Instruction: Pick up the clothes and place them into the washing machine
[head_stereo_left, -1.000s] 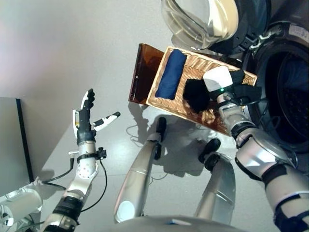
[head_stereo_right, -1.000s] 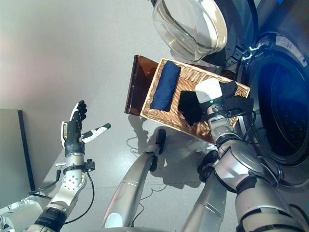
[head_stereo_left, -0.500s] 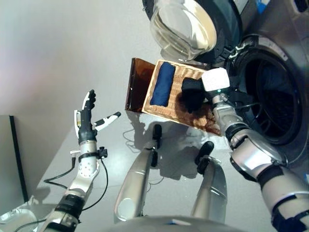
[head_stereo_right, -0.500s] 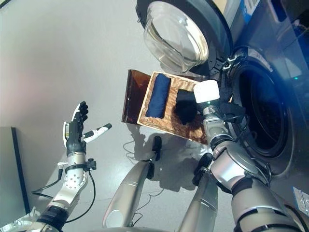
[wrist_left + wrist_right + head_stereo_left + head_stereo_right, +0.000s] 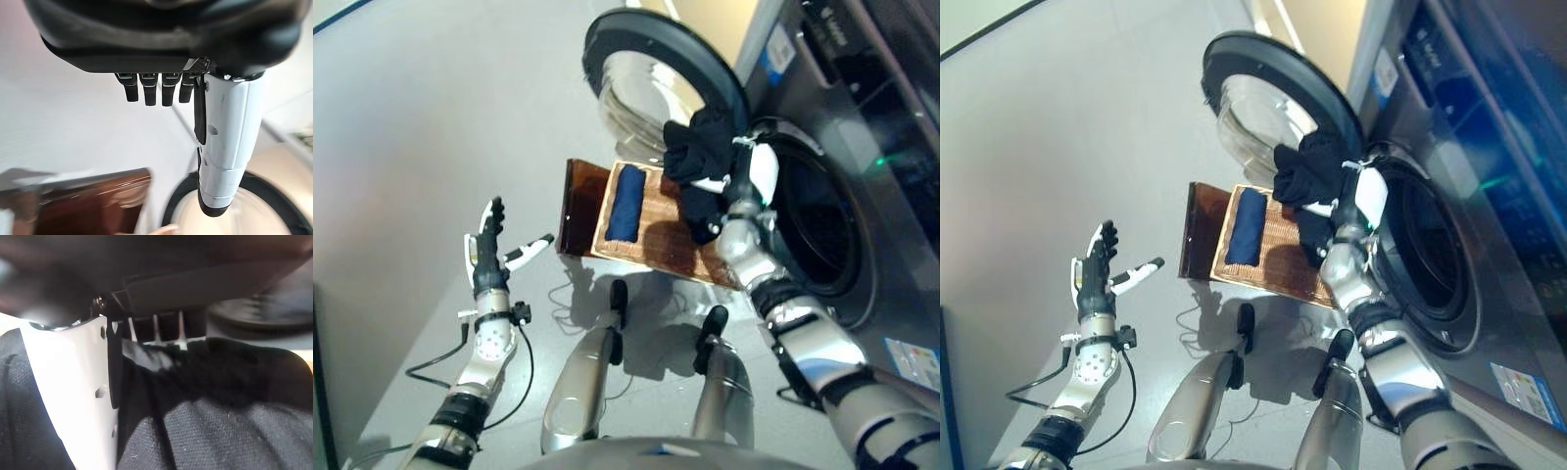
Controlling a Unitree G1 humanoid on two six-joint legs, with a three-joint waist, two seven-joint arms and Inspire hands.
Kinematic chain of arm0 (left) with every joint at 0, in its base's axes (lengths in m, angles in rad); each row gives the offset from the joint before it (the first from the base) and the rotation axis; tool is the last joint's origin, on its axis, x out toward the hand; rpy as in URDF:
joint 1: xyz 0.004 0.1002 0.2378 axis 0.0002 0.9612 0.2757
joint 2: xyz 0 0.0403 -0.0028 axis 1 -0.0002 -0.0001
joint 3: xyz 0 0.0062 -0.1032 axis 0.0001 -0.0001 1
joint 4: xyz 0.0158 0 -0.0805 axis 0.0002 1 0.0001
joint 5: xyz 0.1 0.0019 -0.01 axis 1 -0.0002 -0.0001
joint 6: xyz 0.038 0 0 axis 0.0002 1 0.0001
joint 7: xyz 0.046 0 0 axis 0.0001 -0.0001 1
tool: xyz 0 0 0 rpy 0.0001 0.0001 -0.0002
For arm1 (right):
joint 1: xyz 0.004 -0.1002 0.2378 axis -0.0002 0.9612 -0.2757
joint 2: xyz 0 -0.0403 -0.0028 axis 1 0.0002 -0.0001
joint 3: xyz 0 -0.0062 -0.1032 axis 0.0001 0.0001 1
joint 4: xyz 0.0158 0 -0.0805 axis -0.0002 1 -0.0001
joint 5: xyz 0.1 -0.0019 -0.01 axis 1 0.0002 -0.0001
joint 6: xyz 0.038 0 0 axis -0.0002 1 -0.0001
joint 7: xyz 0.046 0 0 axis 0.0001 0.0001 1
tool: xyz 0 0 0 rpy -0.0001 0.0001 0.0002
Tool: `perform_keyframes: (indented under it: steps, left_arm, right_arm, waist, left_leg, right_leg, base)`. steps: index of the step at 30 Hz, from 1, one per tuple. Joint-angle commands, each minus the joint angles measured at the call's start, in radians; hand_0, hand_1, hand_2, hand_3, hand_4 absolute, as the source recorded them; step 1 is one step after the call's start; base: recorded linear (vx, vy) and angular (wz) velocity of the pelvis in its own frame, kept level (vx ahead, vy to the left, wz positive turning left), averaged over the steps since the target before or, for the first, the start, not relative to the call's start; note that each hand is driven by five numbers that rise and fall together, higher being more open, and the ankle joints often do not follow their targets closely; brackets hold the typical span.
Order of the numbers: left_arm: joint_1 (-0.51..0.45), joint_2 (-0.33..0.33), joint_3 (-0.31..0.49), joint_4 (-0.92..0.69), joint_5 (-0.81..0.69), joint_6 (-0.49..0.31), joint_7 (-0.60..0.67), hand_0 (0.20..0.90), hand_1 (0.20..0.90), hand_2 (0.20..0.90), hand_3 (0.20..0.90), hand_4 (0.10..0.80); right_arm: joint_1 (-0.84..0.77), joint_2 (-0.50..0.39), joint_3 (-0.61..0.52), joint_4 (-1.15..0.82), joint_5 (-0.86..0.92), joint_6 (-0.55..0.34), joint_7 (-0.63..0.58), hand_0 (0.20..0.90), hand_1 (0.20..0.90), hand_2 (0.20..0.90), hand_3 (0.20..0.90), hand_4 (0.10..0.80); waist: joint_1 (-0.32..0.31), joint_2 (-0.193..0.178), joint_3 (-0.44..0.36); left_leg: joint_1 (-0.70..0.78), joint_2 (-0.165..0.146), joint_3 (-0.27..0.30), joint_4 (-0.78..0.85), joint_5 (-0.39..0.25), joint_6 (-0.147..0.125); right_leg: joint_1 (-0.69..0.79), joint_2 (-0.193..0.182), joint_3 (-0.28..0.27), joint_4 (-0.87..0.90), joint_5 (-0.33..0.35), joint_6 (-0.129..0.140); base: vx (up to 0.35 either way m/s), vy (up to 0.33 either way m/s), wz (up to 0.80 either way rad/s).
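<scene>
The right wrist view shows what the head views cannot: the right hand is closed on the black garment, its white-covered thumb pressed into the dark cloth that bunches against the palm. From the head views, the garment is held up off the wicker basket, in front of the open washing machine, beside its drum opening and near the swung-out round door; part of the cloth droops below the hand. A rolled blue garment lies in the basket on a brown stand. The left hand is raised well apart to the left, fingers straight and spread, empty.
</scene>
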State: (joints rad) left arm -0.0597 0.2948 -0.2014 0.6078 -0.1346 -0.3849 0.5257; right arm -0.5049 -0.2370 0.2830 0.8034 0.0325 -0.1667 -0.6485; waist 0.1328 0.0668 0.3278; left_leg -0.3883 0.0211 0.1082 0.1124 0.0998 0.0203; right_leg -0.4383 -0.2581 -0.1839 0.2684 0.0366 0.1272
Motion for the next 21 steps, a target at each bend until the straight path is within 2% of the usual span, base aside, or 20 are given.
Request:
perform_keyframes:
  steps: [1,4,10,16,21]
  left_arm:
    - [-0.015,0.012,0.037,0.021,0.012,-0.045,0.024,0.900,0.900,0.900,0.900,0.800]
    - [0.006,0.009,0.054,0.047,0.001,-0.048,0.012,0.900,0.900,0.900,0.900,0.800]
    - [0.023,0.005,0.058,0.061,-0.015,-0.060,0.007,0.900,0.900,0.900,0.900,0.800]
    - [0.037,-0.006,0.047,0.030,-0.041,-0.071,-0.006,0.900,0.900,0.900,0.900,0.800]
    - [0.021,-0.012,0.043,-0.019,-0.070,-0.084,-0.012,0.900,0.900,0.900,0.900,0.800]
  right_arm:
    - [0.094,0.008,-0.067,-0.135,0.164,-0.165,0.050,0.200,0.200,0.200,0.200,0.300]
    - [0.190,0.060,-0.122,-0.146,0.353,-0.218,0.137,0.200,0.200,0.200,0.200,0.300]
    - [0.221,0.119,-0.161,-0.117,0.627,-0.276,0.246,0.200,0.200,0.200,0.200,0.300]
    - [0.196,0.154,-0.211,-0.098,0.852,-0.327,0.321,0.200,0.200,0.200,0.200,0.300]
    - [0.126,0.161,-0.216,-0.088,0.952,-0.356,0.326,0.200,0.200,0.200,0.200,0.300]
  waist:
    - [-0.011,-0.016,-0.079]
    - [-0.025,-0.019,-0.106]
    - [-0.038,-0.001,-0.136]
    - [-0.052,0.037,-0.122]
    - [-0.050,0.064,-0.063]
  left_leg:
    - [-0.013,0.004,0.002,-0.015,-0.039,-0.079]
    - [0.042,-0.003,0.020,-0.039,-0.045,-0.078]
    - [0.073,-0.010,0.051,-0.052,-0.057,-0.073]
    - [0.047,-0.014,0.062,-0.010,-0.080,-0.064]
    - [-0.042,0.002,0.062,0.115,-0.122,-0.057]
  right_leg:
    - [0.093,-0.019,-0.018,-0.153,0.057,0.025]
    - [0.140,-0.026,-0.009,-0.213,0.083,0.037]
    - [0.148,-0.035,0.022,-0.246,0.105,0.046]
    - [0.098,-0.043,0.053,-0.201,0.090,0.035]
    - [0.003,-0.038,0.077,-0.094,0.048,0.017]
  base:
    - [0.143,0.004,-0.24]
    - [0.102,0.013,-0.20]
    - [0.008,0.025,-0.26]
    - [-0.033,0.036,-0.03]
    - [-0.125,-0.003,-0.07]
